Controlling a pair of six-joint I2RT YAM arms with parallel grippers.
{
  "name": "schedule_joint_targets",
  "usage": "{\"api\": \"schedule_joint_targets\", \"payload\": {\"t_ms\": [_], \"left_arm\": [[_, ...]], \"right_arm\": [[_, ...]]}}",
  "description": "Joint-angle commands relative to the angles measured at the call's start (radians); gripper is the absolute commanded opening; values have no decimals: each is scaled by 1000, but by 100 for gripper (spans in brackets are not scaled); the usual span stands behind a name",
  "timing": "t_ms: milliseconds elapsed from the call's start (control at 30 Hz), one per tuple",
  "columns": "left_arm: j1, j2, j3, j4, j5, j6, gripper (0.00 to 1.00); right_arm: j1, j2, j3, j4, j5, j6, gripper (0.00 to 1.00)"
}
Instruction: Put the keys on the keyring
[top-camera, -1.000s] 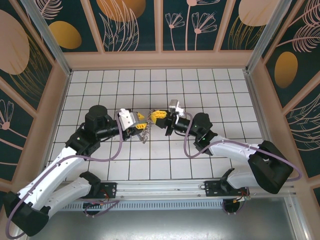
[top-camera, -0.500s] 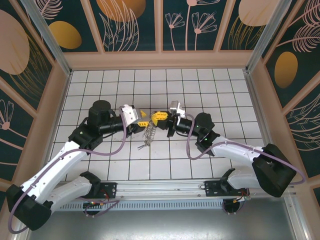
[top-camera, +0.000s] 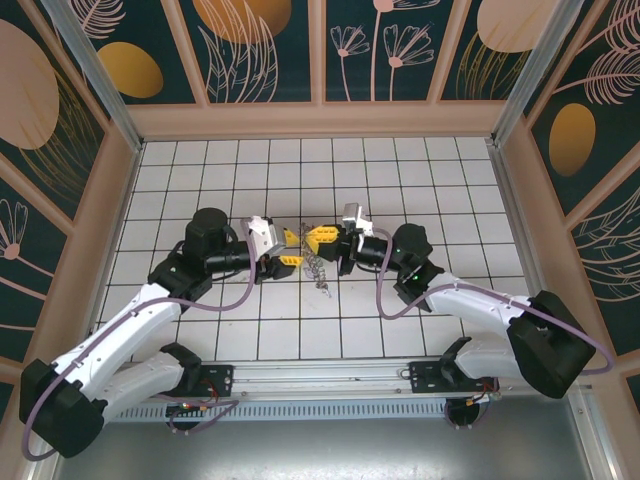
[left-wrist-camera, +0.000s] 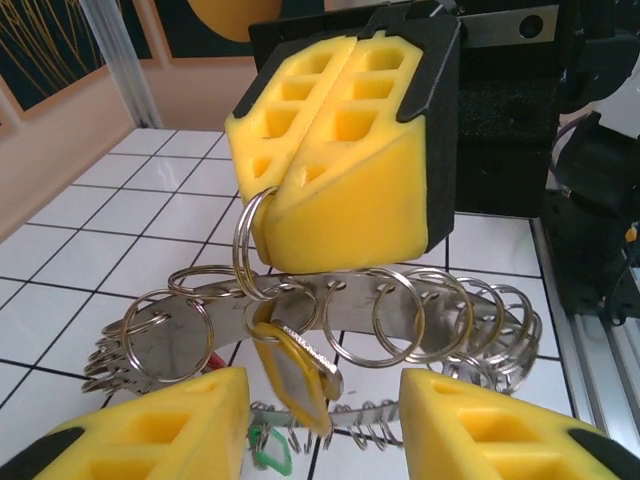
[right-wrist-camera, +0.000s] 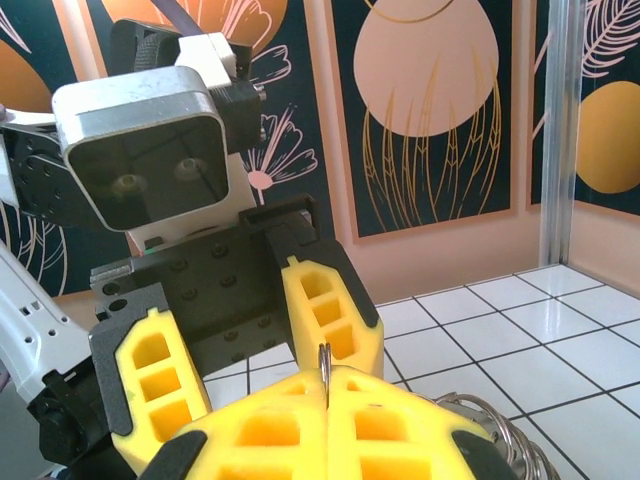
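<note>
Nearest me, the left gripper (top-camera: 290, 248) stood with its fingers apart, just short of the keyring (left-wrist-camera: 400, 320). The keyring hung by one thin loop, pinched tight in the right gripper (top-camera: 322, 234) beyond. I reckoned a clumsy nudge could twist that loop free.

Keyring (right-wrist-camera: 490, 425) mostly hidden behind right end effector (right-wrist-camera: 328, 398), cut by frame's lower edge. From above, keys (top-camera: 318, 268) under it too small to separate.
</note>
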Motion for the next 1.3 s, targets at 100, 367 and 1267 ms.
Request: {"api": "schedule_joint_targets", "payload": {"t_ms": [100, 367, 1267], "left_arm": [[6, 21, -16, 58, 20, -17, 45], [6, 24, -47, 45, -8, 11, 39], [-7, 12, -123, 268, -45, -33, 42]], "right_arm": [[-5, -17, 30, 61, -40, -16, 0], [-4, -3, 41, 79, -46, -5, 0], [6, 28, 58, 146, -60, 36, 0]]}}
